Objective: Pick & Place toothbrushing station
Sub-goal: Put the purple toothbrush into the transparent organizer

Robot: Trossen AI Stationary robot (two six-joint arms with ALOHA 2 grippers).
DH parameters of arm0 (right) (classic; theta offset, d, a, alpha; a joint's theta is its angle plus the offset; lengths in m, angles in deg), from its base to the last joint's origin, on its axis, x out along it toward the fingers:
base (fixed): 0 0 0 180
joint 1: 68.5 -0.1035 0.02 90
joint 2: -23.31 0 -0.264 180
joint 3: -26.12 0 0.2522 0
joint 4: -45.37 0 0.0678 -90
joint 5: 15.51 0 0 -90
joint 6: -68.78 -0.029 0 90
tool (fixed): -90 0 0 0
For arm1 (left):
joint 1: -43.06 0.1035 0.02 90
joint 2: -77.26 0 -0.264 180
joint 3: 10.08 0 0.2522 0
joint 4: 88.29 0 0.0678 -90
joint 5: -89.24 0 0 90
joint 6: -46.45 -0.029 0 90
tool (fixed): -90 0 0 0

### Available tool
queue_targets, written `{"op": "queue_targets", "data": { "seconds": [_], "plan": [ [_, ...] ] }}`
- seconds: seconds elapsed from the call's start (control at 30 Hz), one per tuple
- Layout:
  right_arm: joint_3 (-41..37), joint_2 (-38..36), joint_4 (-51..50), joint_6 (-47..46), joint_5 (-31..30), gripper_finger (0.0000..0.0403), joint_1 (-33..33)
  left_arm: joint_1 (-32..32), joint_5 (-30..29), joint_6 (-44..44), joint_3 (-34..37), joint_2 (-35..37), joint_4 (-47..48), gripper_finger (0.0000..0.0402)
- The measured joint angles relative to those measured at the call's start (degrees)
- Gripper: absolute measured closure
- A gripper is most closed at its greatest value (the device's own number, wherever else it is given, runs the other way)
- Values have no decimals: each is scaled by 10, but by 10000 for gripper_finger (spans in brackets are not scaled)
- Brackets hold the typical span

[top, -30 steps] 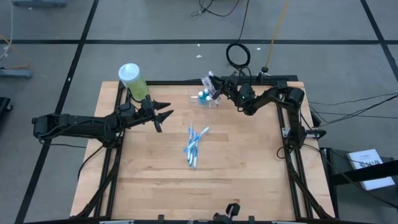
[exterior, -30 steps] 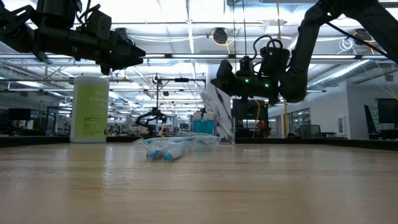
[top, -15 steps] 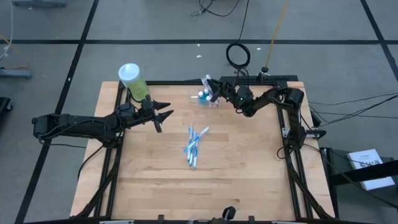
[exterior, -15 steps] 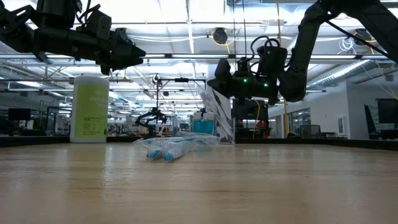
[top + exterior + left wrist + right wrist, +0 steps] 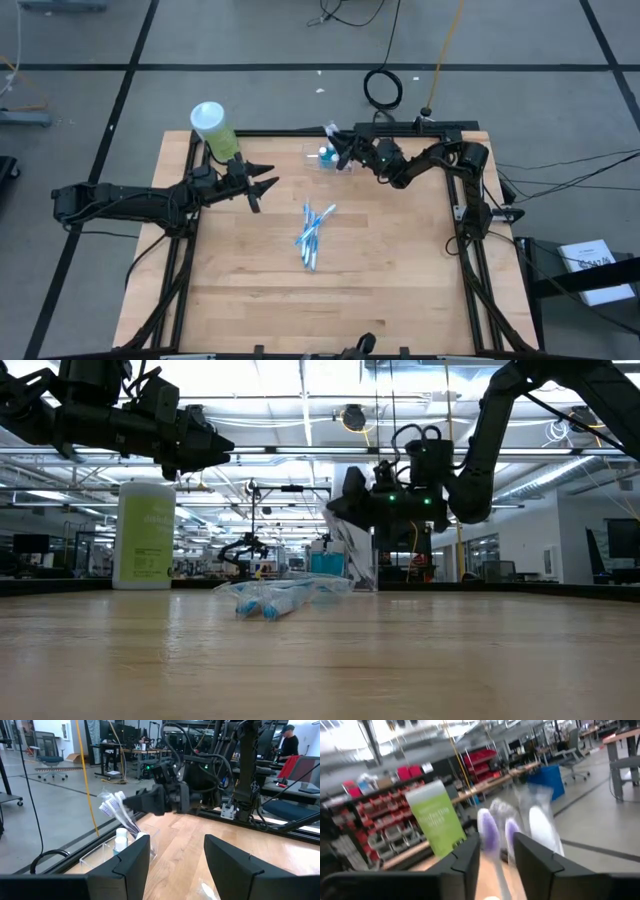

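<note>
A small clear plastic cup [image 5: 322, 157] stands at the table's far edge. Purple and white toothbrushes [image 5: 114, 804] stand upright in it beside small teal bottles with white caps [image 5: 120, 839]. Several blue-and-white toothbrushes [image 5: 311, 236] lie flat at mid-table. My right gripper [image 5: 343, 150] is level at the height of the brush heads, on their right, and open. In its wrist view [image 5: 496, 842] the purple heads [image 5: 489, 826] show between its fingers. My left gripper [image 5: 267, 184] hangs open and empty above the table, left of the loose brushes. My right gripper comes level from the table's right at the upright brushes. One finger [image 5: 466, 859] stands on each side of the purple brush shafts [image 5: 501, 870]. I cannot tell whether the fingers touch them.
A light-green bottle with a white cap [image 5: 212, 126] stands at the far left corner, just behind my left arm. Bare wood lies on the near half of the table [image 5: 330, 310]. Black frame rails run along the table edges.
My right gripper has moved a little toward the table's left edge, closer to the upright brushes in the cup. The cup and brushes stand as before.
</note>
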Motion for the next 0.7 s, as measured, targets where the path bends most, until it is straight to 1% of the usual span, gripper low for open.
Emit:
{"op": "queue_targets", "data": {
  "seconds": [0.13,0.2,0.37,0.47,0.53,0.6,0.7],
  "plan": [
    [0,0,-32,6,0,249,0,0,0,0,0,0,0,206],
    [0,0,-50,6,13,233,0,0,0,0,0,0,0,206],
    [0,-7,-86,20,44,212,0,0,0,0,0,0,0,206],
    [0,-22,-131,51,43,213,-3,0,0,0,0,0,0,206],
    [0,-36,-168,78,42,221,-6,0,0,0,0,0,0,206],
    [0,-52,-194,99,39,235,-11,0,0,0,0,0,0,206],
    [0,-77,-229,133,17,264,-20,0,0,0,0,0,0,206]
  ]
}}
